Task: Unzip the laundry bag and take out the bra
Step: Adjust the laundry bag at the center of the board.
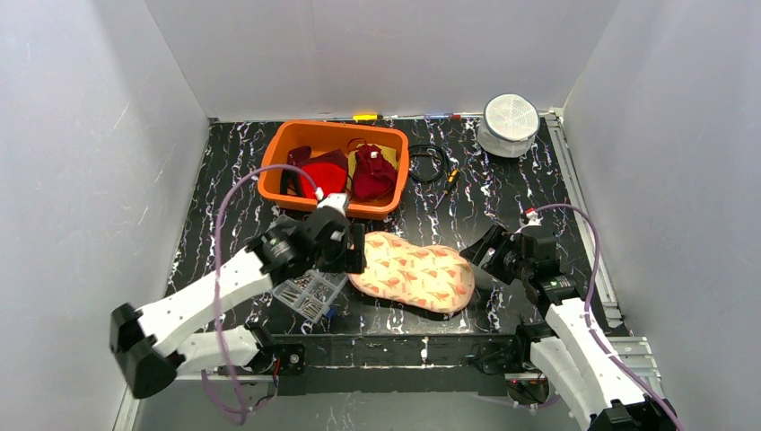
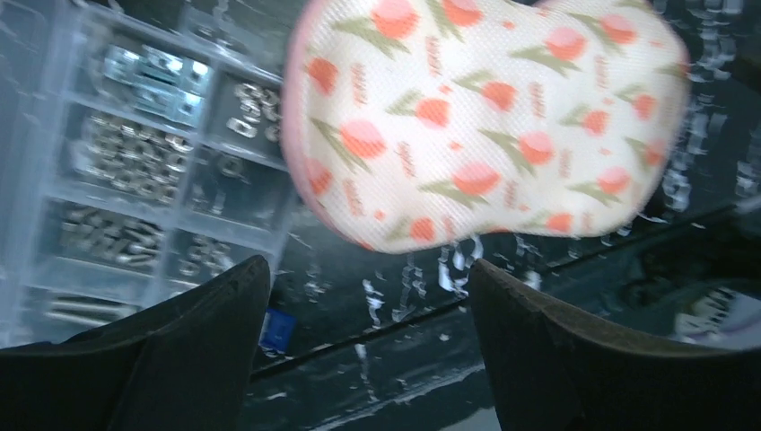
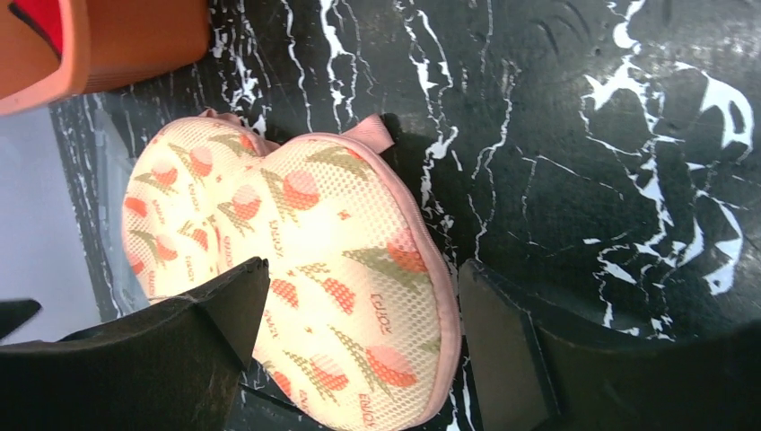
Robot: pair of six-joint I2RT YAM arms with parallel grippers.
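Lying on the counter, the laundry bag sits between the left jaws and right jaws, both pairs gaping, empty.

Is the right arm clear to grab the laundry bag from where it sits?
Probably yes. The right gripper is open and sits just beside the end of the laundry bag, and nothing shows between them.
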